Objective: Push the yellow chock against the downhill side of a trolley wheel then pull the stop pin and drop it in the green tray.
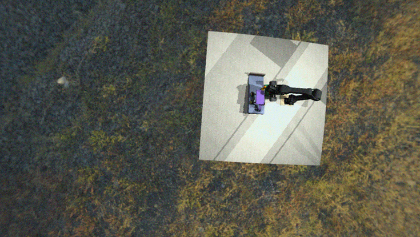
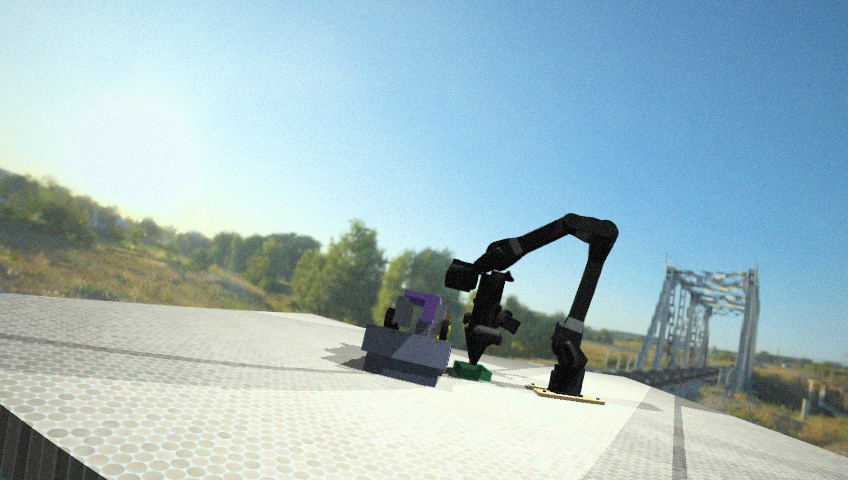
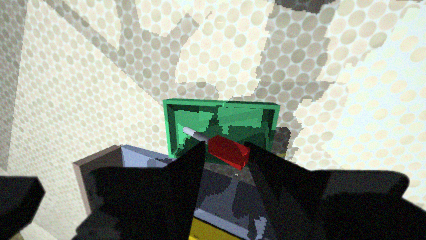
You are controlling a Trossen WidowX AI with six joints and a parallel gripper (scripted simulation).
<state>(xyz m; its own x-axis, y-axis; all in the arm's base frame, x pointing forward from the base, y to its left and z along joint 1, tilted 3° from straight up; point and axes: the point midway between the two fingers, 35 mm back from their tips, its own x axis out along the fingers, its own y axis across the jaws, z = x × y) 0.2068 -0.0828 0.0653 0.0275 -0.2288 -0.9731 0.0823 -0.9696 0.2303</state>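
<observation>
My gripper (image 2: 471, 360) (image 3: 224, 145) is shut on the stop pin, low over the green tray (image 2: 480, 374) (image 3: 220, 103). The stop pin (image 3: 229, 150) has its red head between the fingertips and its grey shaft slanting over the tray; I cannot tell whether its tip touches the tray. The purple trolley (image 1: 260, 97) (image 2: 426, 298) stands on the blue-grey ramp (image 1: 255, 79) (image 2: 404, 358). The yellow chock (image 1: 263, 87) (image 3: 212, 232) is on the ramp by the trolley's downhill side, mostly hidden. Its contact with the wheel cannot be seen.
The ramp's brown end wall (image 1: 256, 73) (image 3: 97, 161) stands at its downhill end. The tray lies close beside the ramp, on the side of the arm's base (image 2: 565, 380). Shadows cross the ramp and tray.
</observation>
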